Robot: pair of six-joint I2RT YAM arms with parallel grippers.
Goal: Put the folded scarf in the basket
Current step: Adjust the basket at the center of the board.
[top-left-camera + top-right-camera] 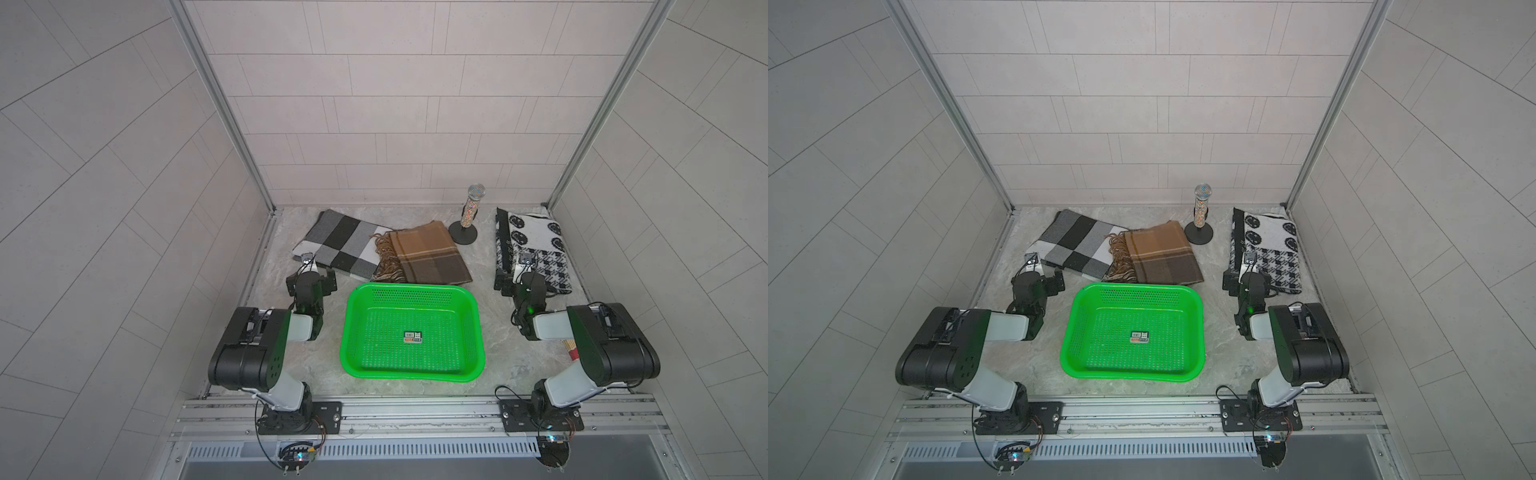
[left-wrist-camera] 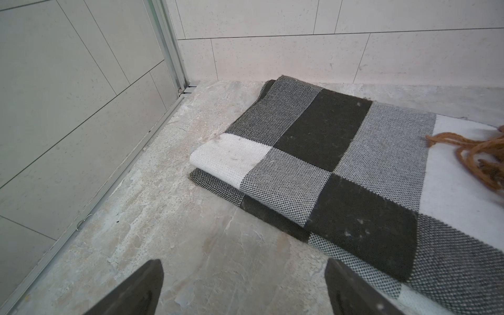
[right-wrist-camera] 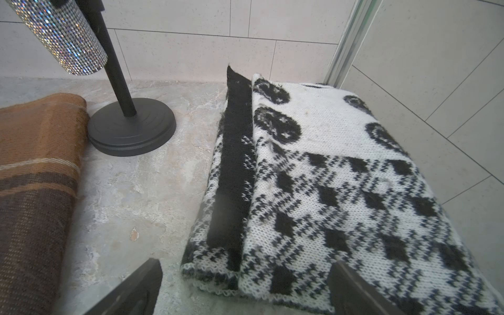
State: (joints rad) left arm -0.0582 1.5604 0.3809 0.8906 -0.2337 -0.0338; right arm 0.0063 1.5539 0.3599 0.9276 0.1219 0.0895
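One brown scarf [image 1: 428,255] lies just beyond the basket [image 1: 409,297].

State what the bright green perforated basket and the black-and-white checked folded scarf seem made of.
The bright green perforated basket: likely moulded plastic, glossy rim, uniform holes. The black-and-white checked folded scarf: probably woven wool or acrylic; coarse visible weave, matte, lint specks.

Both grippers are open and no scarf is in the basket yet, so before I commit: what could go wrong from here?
The fringe of the brown plaid scarf lies on the checked scarf; lifting that one with the left gripper may drag both. The glitter microphone stands close beside the brown plaid scarf; a sweep could tip it. The knit scarf before the right gripper lies in layers; pinching one may unfold it.
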